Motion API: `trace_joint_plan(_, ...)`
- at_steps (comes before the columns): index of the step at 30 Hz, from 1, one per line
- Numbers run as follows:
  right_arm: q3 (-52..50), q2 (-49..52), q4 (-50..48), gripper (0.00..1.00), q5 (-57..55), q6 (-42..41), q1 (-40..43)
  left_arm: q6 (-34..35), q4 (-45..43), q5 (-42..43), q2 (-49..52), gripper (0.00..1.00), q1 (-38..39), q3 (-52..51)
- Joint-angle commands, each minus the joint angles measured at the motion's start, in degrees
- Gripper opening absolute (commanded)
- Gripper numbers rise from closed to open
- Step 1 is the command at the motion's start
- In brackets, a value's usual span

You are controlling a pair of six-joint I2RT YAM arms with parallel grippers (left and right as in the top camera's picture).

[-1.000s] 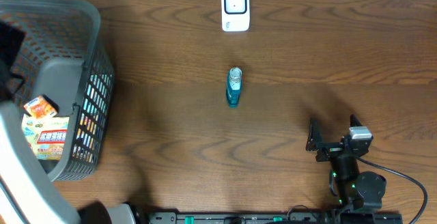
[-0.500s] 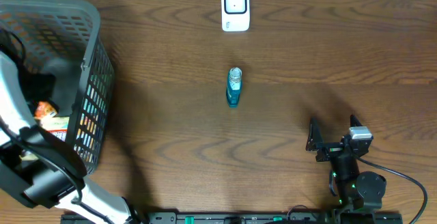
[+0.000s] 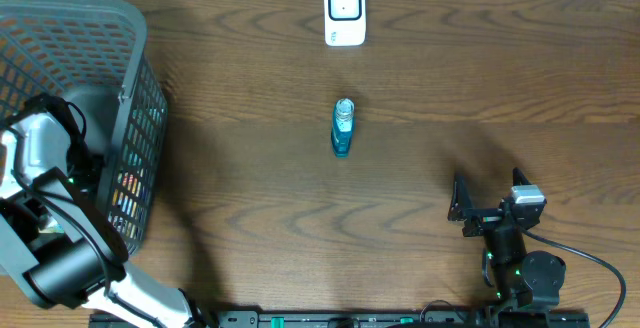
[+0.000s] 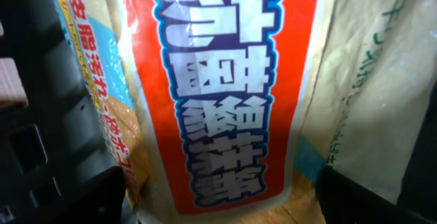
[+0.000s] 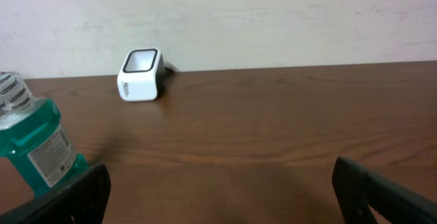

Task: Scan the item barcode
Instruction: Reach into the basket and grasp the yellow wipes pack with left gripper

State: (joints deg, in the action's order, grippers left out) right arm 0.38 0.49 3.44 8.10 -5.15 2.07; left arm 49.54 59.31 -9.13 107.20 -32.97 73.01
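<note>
Left gripper: the left gripper (image 4: 218, 200) is down inside the grey basket (image 3: 135, 28), jaws standing wide apart, one dark finger at each lower corner of the wrist view
Packet: a cleaning-product packet (image 4: 225, 94) with a red band and bold white-and-blue characters fills the space between the left jaws and runs on behind the left-hand finger; whether either finger touches it cannot be told
Left arm: seen from overhead, the left arm (image 3: 40, 148) bends over the basket's near side and covers the gripper and the packet beneath it
Right gripper: the right gripper (image 3: 487, 190) is held well above the wooden table (image 3: 520, 78), jaws fully apart, only bare wood showing between them
Scanner: the white scanner (image 3: 345, 12), dark-framed window facing up, sits well ahead of the right jaws and a little to their left, at the table's far edge by the wall; it is well apart from the left jaws too
Bottle: a bottle (image 3: 343, 128) of teal liquid sits ahead of the right jaws and off to their left, between them and the scanner, touching neither; in the right wrist view it shows just above the left-hand finger with its label turned to the camera; it stands upright on the wood
</note>
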Motion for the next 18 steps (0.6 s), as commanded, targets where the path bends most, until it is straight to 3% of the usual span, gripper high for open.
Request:
trace_joint_plan(1, -0.07, -0.11, 0.22, 0.99, -0.07, 0.52, 0.2, 0.81, -3.13, -4.44, 0.81, 0.79, -0.24, -5.22)
trace_joint_plan(5, -0.07, -0.11, 0.22, 0.99, -0.07, 0.52, 0.2, 2.1, -5.07, -4.44, 0.81, 0.08, -0.22, -7.17)
trace_joint_plan(12, -0.07, -0.11, 0.2, 0.99, -0.07, 0.52, 0.2, 1.99, -5.42, -4.17, -0.46, 0.07, -0.15, -6.82)
trace_joint_plan(18, -0.07, -0.11, 0.22, 0.99, -0.07, 0.52, 0.2, 1.68, -5.03, 0.79, -9.29, 0.07, -0.17, -5.6)
